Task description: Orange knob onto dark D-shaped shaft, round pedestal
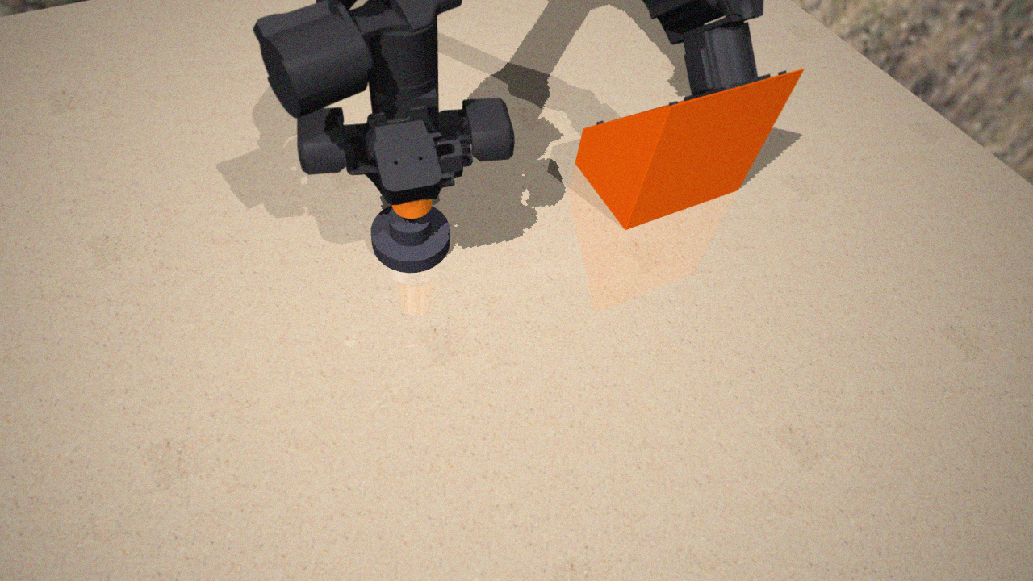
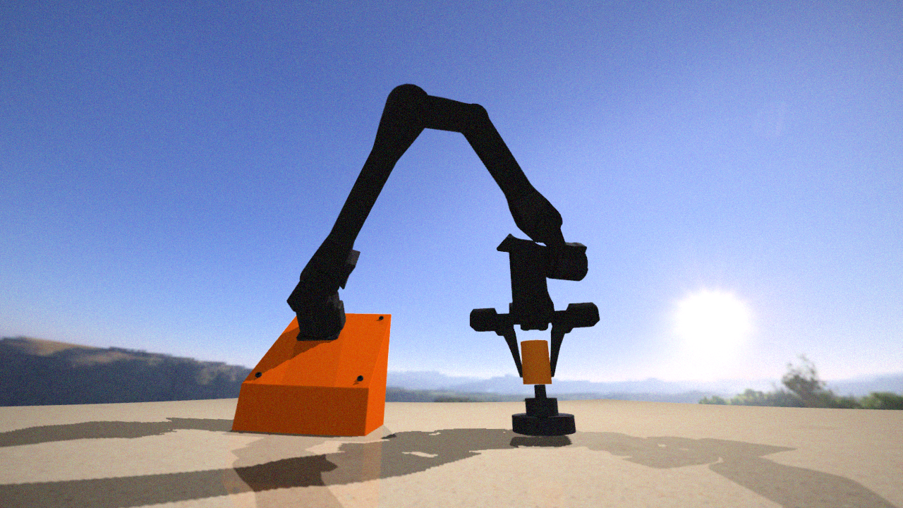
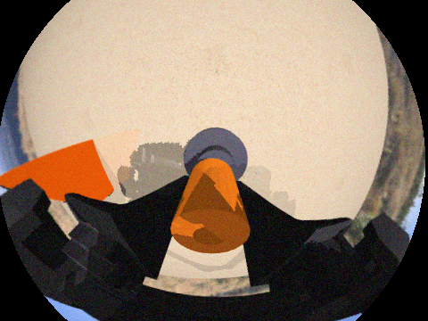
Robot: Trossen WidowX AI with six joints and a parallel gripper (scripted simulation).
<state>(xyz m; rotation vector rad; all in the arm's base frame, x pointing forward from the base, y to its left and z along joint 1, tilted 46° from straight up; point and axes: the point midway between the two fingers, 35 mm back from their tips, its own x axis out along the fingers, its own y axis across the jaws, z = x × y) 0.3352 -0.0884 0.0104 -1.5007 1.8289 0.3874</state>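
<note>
The orange knob (image 1: 412, 208) (image 2: 535, 362) (image 3: 210, 196) is a cylinder held nearly upright. My gripper (image 2: 536, 374) (image 3: 213, 178) is shut on the knob, with one finger on each side. The dark shaft (image 2: 540, 391) stands on the dark round pedestal (image 1: 411, 258) (image 2: 542, 425) (image 3: 196, 142). The knob's lower edge is right at the shaft's top in the exterior view, roughly centred or very slightly left; I cannot tell whether they touch. Most of the shaft's height shows below the knob. The knob's hole underneath and the shaft's flat side are hidden.
The orange wedge-shaped arm base (image 1: 689, 152) (image 2: 309, 404) (image 3: 67, 171) stands to one side of the pedestal. The black arm arches up from it and comes down over the pedestal. Arm shadows fall on the tan table (image 1: 505, 433).
</note>
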